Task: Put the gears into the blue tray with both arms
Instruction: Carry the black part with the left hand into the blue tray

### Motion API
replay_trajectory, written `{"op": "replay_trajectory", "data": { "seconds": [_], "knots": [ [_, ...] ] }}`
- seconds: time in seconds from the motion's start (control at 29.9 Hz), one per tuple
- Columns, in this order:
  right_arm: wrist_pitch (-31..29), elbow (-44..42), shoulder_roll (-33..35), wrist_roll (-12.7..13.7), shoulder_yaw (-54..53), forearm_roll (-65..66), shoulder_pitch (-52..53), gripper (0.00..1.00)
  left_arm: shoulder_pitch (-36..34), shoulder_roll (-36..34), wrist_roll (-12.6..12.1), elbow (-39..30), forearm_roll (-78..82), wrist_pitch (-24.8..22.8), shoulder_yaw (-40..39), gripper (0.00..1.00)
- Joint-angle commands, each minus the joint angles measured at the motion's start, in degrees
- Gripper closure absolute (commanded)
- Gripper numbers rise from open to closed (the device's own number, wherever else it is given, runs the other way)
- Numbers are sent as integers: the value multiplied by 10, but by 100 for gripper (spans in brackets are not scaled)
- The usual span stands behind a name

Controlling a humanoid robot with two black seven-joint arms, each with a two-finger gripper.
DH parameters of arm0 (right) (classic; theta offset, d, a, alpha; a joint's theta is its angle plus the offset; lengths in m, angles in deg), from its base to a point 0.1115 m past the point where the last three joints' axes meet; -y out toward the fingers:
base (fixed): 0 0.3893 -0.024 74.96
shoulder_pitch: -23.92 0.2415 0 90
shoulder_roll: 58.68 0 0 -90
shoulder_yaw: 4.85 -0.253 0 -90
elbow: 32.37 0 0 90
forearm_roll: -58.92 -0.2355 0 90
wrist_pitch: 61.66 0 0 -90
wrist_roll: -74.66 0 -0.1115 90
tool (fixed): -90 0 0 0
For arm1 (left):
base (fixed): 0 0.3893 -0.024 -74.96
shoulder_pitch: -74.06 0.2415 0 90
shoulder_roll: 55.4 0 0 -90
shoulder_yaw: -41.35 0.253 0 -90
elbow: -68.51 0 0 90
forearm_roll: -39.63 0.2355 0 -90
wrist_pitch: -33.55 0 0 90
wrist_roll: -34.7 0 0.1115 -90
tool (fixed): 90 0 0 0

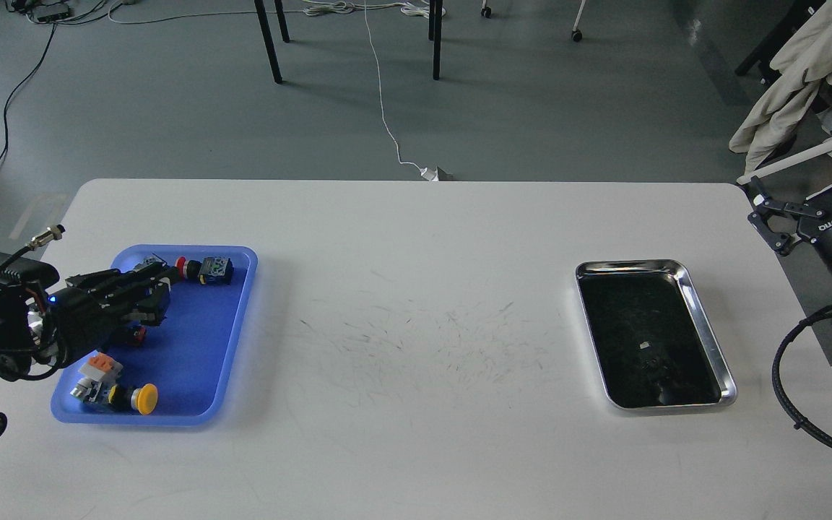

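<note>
The blue tray (203, 347) lies at the table's left. It holds coloured push buttons, not gears. I cannot make out any gears: none show on the table, and the steel tray's dark inside hides any detail. My left gripper (162, 290) reaches in from the left edge and hovers over the blue tray's rear left part, fingers pointing right. They are too dark to tell apart. My right gripper (802, 180) hangs past the table's right edge, its claws spread with nothing between them.
A shiny steel tray (705, 318) with a dark inside sits at the right. In the blue tray are a red-capped switch (203, 269), an orange-topped part (100, 366) and a yellow button (144, 399). Scuff marks cover the table's middle. Chairs and cables stand beyond the far edge.
</note>
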Motion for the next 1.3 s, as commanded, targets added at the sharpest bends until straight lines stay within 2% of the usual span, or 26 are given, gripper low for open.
{"op": "replay_trajectory", "data": {
  "seconds": [0.0,0.37,0.54,0.7,0.87,0.97,1.07,1.2,1.27],
  "knots": [
    [1,0,1,-1,0,0,0,3,4,25,0,28,5,0,2,89],
    [2,-5,4,-1,-1,0,-2,2,18,89,5,125,6,3,2,88],
    [2,-5,4,-2,-1,-1,-2,2,18,97,9,139,4,4,2,86],
    [1,-5,4,-3,-1,0,-2,2,18,99,10,140,3,4,2,80],
    [1,-5,4,-3,-1,0,-2,2,18,104,11,140,0,4,2,67],
    [1,-4,3,-4,-2,-1,-2,2,17,104,11,140,-1,4,2,52],
    [0,-1,4,-5,-1,-1,0,2,14,105,12,140,-2,5,1,42],
    [2,-1,4,-5,-2,-1,4,2,10,99,21,133,-2,6,-8,19],
    [2,-1,4,-5,-2,-1,5,2,7,94,24,130,-7,16,-10,14]
  ]
}}
